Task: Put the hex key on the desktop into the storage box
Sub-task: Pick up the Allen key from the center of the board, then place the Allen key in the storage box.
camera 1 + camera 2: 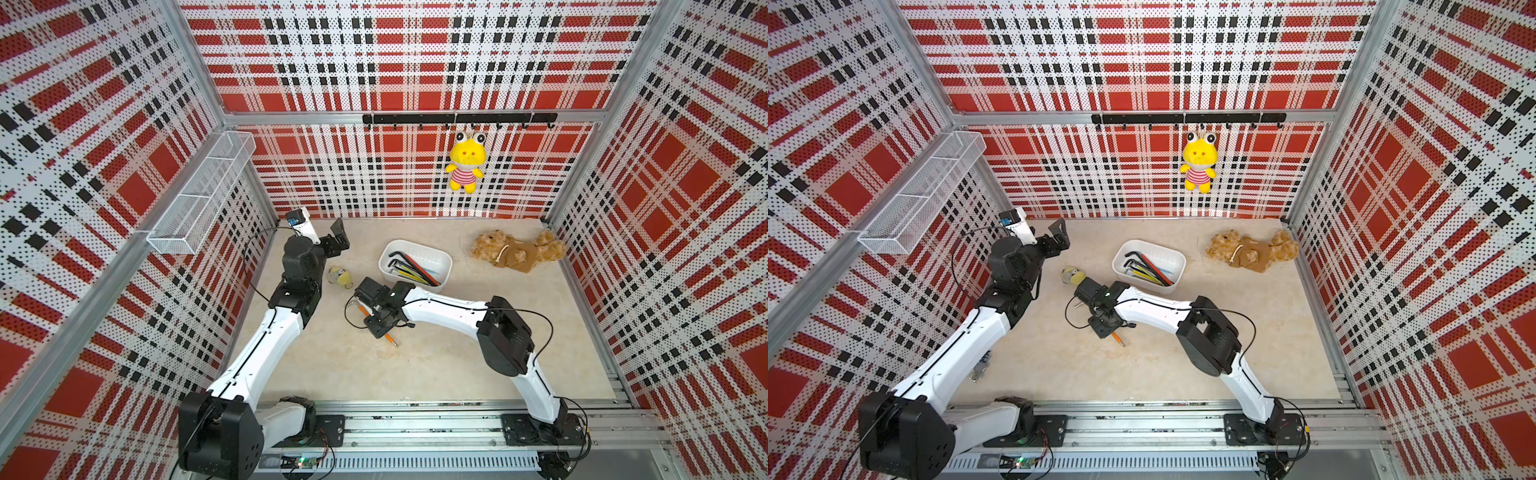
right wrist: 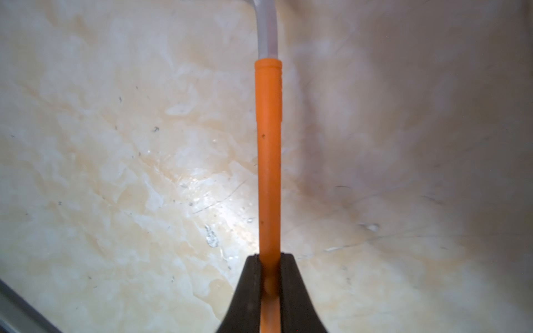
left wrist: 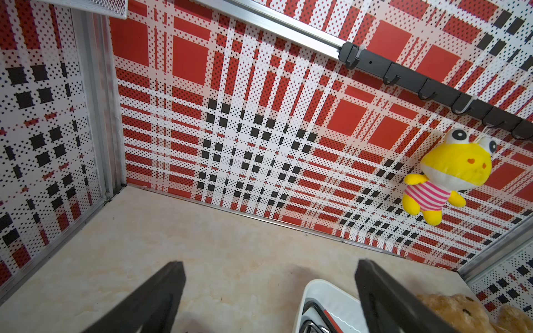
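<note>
Right claw: the right claw (image 2: pixel 270 274) is pressed together on the orange sleeve of the hex key (image 2: pixel 268 161), one black finger on each side of the shaft.
Hex key: it runs straight out from the pinch to a bare silver bend. In a top view its orange end (image 1: pixel 390 338) pokes out from under the wrist. From where I stand I cannot tell if it has left the surface.
Counter: the pale marbled counter (image 1: pixel 436 353) is right under the key.
Cable: a black cable (image 1: pixel 349 316) loops just beside the claw.
Storage box: the white storage box (image 1: pixel 436 252) sits near, just beyond the wrist, with several other keys (image 1: pixel 415 266) already lying in it.
Left claw: the left claw (image 3: pixel 268 288) is spread wide with nothing between its fingers, off by the back corner.
Bystanders: a small yellow toy (image 1: pixel 338 276) is near the right wrist, and a teddy bear (image 1: pixel 517 249) lies past the box.
Risk, slip: the sleeve looks smooth and round, so I would expect the key to twist or droop in so narrow a pinch once lifted.
Risk, snag: a long end hanging low could catch the box rim and shove the box.
Risk, landing: dropped onto the pile, it might rest across the wall and tip out.
</note>
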